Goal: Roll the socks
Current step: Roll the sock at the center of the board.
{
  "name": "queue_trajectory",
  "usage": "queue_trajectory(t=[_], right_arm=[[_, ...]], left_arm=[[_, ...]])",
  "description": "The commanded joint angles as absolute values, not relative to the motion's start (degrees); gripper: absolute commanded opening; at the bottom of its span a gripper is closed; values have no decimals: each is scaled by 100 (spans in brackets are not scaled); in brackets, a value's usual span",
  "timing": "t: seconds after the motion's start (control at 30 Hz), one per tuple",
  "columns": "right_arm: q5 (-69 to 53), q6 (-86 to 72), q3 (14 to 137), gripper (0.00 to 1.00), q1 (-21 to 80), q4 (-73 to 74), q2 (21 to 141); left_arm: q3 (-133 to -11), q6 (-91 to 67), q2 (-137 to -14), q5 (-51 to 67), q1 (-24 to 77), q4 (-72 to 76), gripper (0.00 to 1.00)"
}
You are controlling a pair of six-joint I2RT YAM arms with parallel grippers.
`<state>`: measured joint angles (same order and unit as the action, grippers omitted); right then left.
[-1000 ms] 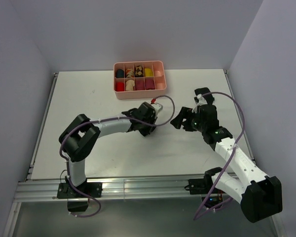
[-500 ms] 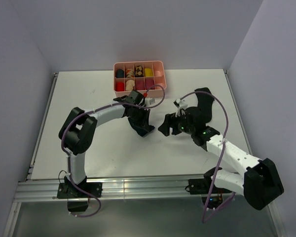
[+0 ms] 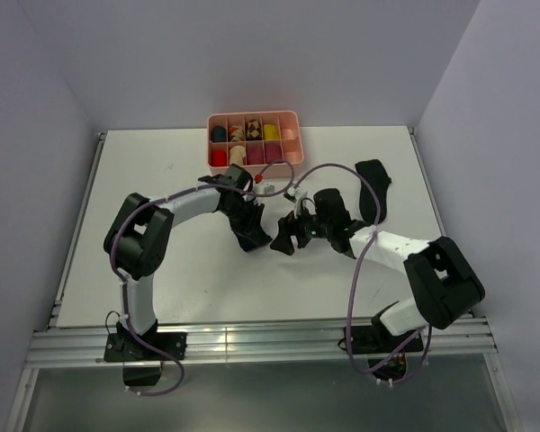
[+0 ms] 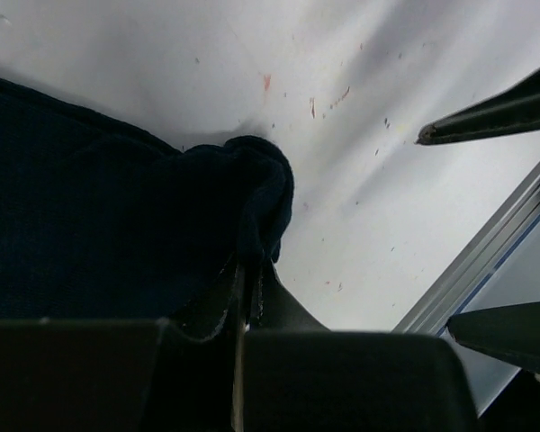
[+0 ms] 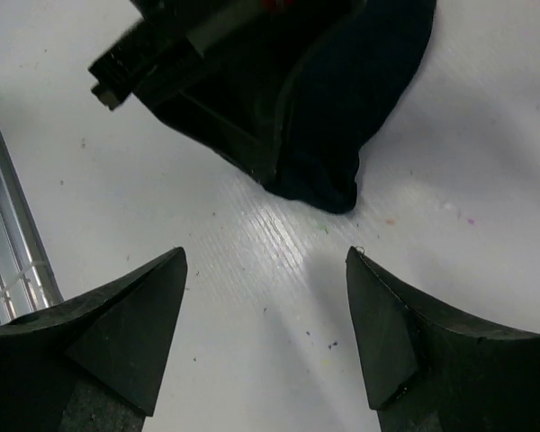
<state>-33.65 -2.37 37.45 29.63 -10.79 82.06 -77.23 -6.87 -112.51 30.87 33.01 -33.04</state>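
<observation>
From the top view, the left gripper [image 3: 257, 238] sits near the centre of the tabletop [image 3: 162, 180], its jaws closed; what it holds merges with its dark body from this height. The right gripper [image 3: 283, 243] faces it from just beside, jaws spread wide and empty. A loose sock [image 3: 371, 184], plain black, lies well apart at the right of the frame, and the pink tray [image 3: 296, 137] stands at the far edge with rolled bundles in its compartments.

In the left wrist view, the closed jaws pinch a fold of the pinched sock [image 4: 99, 225], which fills the left of the frame and lies flat on the tabletop; the right gripper's two dark fingers show at the right edge, apart.

In the right wrist view, the sock's rounded end lies at upper centre, above the gap between the open fingers, with the left gripper over it at upper left.

The hold looks shallow, so a pull to start the roll could probably tug the fabric free; the two grippers are near enough to knock together; closing early, the right one might catch only tabletop.
</observation>
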Motion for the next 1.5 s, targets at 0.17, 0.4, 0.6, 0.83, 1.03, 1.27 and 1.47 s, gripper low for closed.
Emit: queue_trajectory(t=[0.17, 0.4, 0.6, 0.83, 1.03, 1.27, 1.47], right_arm=[[-4025, 430, 4482, 77, 3023, -1485, 8911], [-4280, 545, 4710, 76, 3094, -1529, 9448], [-4333, 606, 4816, 75, 3278, -1626, 9747], [-4421, 606, 4887, 73, 3366, -1679, 10090], [-4552, 607, 4931, 67, 3445, -1731, 10362], [-4606, 571, 4957, 52, 3480, -1705, 10669], [-4518, 457, 4860, 37, 3480, -1802, 10749]], left_arm=[[-7638, 211, -11355, 3524, 3270, -3498, 1], [-7480, 316, -11268, 3709, 3217, -3410, 1], [-7365, 413, -11171, 3920, 3173, -3419, 1], [-7269, 439, -11048, 3955, 3155, -3366, 1], [-7242, 466, -10969, 4008, 3129, -3349, 1], [-7295, 475, -10890, 4140, 3024, -3305, 1], [-7321, 510, -10898, 4324, 2953, -3305, 1]])
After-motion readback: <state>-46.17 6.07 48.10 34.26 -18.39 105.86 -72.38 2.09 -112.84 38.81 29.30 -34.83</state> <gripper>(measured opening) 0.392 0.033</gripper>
